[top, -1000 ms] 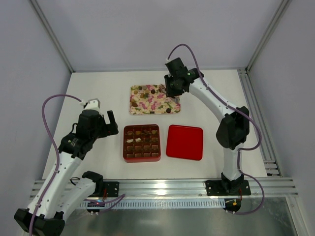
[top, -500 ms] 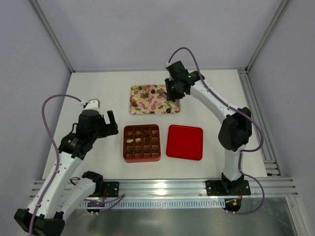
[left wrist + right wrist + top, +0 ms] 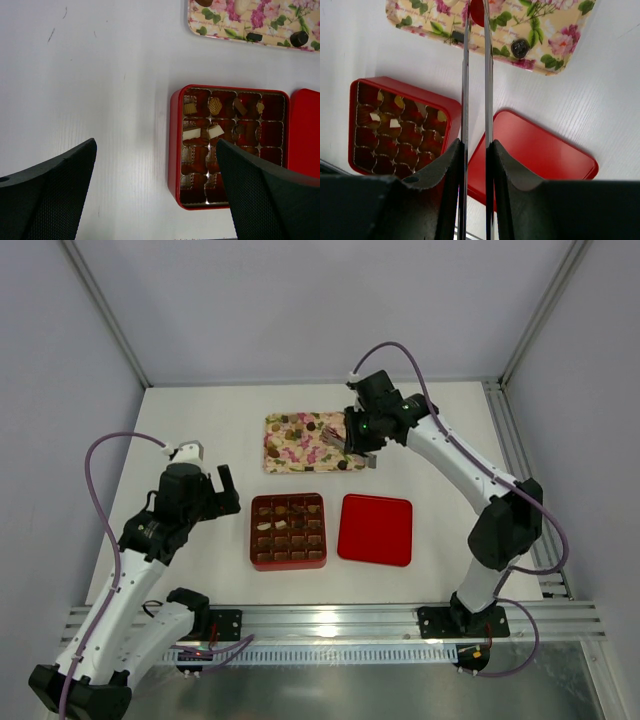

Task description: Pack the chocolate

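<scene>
The right gripper [image 3: 476,150], clamped on slim metal tongs [image 3: 465,75], poises their tips over the pink floral tray [image 3: 555,30], where a round dark-brown chocolate [image 3: 520,48] lies at four o'clock; the left gripper [image 3: 157,170], jaws apart, hangs farther off.

Tray [image 3: 555,30] + tongs [image 3: 487,75] tips cut off, R-wrist top edge.

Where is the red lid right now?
Top view: the red lid lies flat just right of the open red box, below the right end of the floral tray.
</scene>
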`<state>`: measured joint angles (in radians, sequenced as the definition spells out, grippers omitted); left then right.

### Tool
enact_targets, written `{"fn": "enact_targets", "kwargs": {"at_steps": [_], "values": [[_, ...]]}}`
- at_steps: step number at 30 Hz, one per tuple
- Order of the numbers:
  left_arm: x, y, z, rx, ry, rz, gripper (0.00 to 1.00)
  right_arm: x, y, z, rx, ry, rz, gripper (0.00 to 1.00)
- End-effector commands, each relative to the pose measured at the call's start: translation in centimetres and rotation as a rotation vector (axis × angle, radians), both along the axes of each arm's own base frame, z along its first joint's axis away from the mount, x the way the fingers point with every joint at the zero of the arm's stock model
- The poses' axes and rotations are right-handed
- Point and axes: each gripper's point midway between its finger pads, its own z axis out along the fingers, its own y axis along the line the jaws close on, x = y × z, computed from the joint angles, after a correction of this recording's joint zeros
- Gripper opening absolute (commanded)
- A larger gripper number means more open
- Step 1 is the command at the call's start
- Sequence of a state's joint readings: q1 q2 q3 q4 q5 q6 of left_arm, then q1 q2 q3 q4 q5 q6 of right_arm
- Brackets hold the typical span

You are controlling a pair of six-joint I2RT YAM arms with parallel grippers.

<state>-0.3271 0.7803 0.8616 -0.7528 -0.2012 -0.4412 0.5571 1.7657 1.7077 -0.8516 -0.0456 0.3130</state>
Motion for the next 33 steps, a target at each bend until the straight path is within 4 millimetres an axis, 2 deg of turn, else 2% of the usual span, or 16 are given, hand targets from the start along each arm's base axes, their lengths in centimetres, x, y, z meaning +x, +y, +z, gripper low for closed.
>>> {"fn": "enact_targets", "kwargs": {"at_steps": [1, 5, 11, 17, 24, 33], "values": [[0.4, 0.2, 0.8, -0.005, -0.034, 0.018, 1.00, -3.2, 0.1, 3.4, 0.079, -0.058, 0.048, 0.26], [0.4, 0.2, 0.8, -0.006, -0.036, 0.016, 1.00, -6.8, -0.4, 3.4, 0.093, -0.051, 0.077, 0.26], [0.4, 0.2, 0.8, -0.006, -0.036, 0.020, 1.00, -12.1, 0.1, 2.6, 0.094, -0.017, 0.125, 0.26], [0.4, 0.3, 0.8, -0.005, -0.037, 0.023, 1.00, -15.7, 0.9, 1.8, 0.093, 0.011, 0.158, 0.26], [0.4, 0.3, 0.8, -0.005, -0.037, 0.023, 1.00, -17.7, 1.7, 0.1, 0.071, 0.052, 0.188, 0.27], [0.4, 0.3, 0.8, -0.006, -0.035, 0.022, 1.00, -18.2, 2.4, -1.6, 0.050, 0.074, 0.197, 0.27]]}}
